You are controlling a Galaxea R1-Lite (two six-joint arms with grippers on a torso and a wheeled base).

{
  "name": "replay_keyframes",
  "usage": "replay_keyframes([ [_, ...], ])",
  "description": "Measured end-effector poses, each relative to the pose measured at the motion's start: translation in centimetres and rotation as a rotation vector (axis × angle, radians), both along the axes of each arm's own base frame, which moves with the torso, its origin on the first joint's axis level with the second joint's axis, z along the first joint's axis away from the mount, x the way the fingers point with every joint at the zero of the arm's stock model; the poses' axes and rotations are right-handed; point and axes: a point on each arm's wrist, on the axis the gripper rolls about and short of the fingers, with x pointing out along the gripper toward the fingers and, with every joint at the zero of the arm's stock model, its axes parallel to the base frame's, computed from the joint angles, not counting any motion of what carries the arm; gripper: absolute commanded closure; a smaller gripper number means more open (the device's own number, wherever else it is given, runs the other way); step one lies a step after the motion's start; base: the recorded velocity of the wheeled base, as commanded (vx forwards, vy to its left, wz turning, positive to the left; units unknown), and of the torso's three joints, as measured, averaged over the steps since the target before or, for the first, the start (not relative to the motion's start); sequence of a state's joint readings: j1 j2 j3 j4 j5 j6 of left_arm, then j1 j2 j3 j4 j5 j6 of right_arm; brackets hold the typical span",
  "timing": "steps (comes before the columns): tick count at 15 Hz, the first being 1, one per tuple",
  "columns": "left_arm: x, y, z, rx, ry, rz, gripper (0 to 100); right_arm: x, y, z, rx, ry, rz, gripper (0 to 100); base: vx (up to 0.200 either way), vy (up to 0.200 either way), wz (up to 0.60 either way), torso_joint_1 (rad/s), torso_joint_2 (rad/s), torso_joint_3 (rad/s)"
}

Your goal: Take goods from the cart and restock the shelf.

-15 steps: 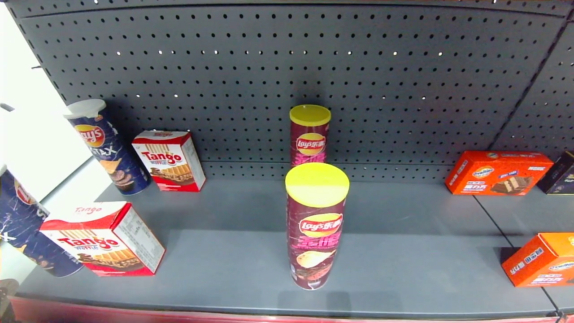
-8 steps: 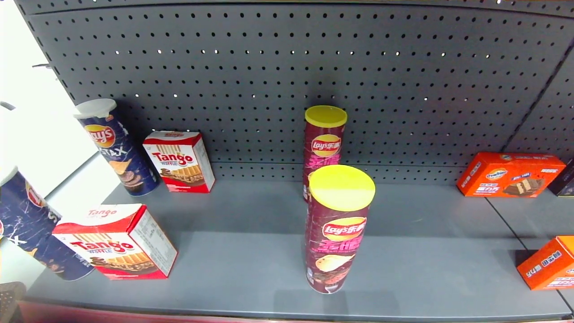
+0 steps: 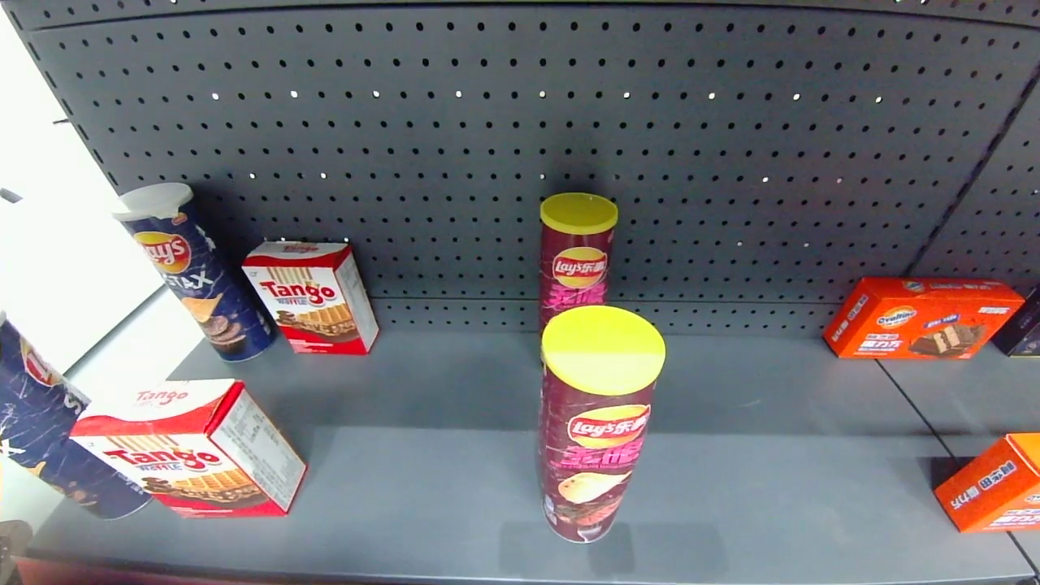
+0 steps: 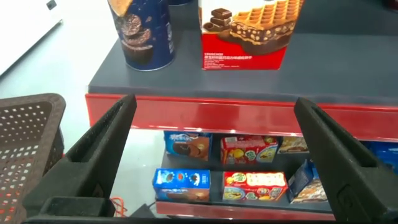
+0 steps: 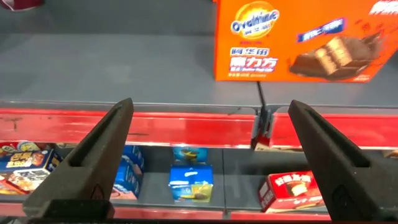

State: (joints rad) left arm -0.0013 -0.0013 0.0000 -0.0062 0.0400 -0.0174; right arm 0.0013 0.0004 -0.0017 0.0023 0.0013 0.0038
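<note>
Jaws of left gripper (image 4: 214,102) and right gripper (image 5: 210,104) both spread wide, empty, low before the grey metal shelf (image 3: 772,455) front edge. Likely step: fetching the next item; best to grip it across mid-body, keep it upright, set it in line. Maroon cylindrical chip can with yellow lid (image 3: 593,439) stands mid-shelf, long axis vertical, label facing outward, matching can (image 3: 577,252) right behind it.

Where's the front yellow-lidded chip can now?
In the head view, the front chip can stands upright at the middle of the shelf, near its front edge, before the rear chip can by the pegboard.
</note>
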Motion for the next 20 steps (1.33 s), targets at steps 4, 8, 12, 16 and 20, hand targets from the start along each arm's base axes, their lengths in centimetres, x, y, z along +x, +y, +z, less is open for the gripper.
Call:
replay_keyframes([
  [4,0.00,0.01,0.00,-0.002,0.000,0.004,0,0.00,0.00,0.01,0.000,-0.001,0.000,0,0.000,0.000,0.00,0.000,0.00,0.000],
  [8,0.00,0.00,0.01,-0.002,-0.001,0.004,0,0.00,0.00,0.01,0.000,-0.001,0.000,0,-0.050,0.000,0.00,0.002,0.00,0.002],
  [12,0.00,0.01,0.01,-0.002,-0.001,0.002,0,0.00,0.00,0.01,0.000,-0.001,-0.001,0,-0.050,0.000,0.00,0.001,0.00,0.001],
  [16,0.00,0.01,0.01,-0.002,-0.001,0.002,0,0.00,0.00,0.01,0.000,-0.001,0.000,0,0.000,0.000,0.00,0.000,0.00,0.000],
  [20,0.00,0.01,0.01,-0.002,-0.001,0.003,0,0.00,0.00,0.01,0.000,-0.001,-0.001,0,0.000,0.000,0.00,0.000,0.00,0.000],
])
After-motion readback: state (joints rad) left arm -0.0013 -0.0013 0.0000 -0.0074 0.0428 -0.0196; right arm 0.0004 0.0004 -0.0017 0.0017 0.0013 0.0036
